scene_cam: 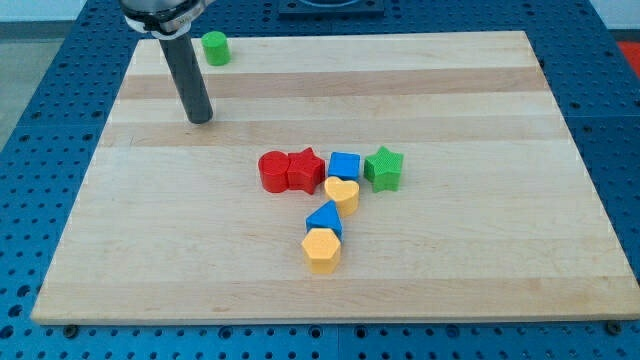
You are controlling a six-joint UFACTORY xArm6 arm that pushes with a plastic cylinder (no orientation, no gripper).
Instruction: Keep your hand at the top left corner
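Note:
My tip (201,118) rests on the wooden board (480,100) near its top left corner, far from the block cluster. A green cylinder (215,47) stands at the board's top edge, just above and right of the rod. In the middle lie a red cylinder (273,171), a red star (305,169), a blue cube (344,166), a green star (384,168), a yellow heart (342,193), a blue triangle (324,219) and a yellow hexagon (322,250).
The board lies on a blue perforated table (40,110). The arm's body (160,12) enters from the view's top left.

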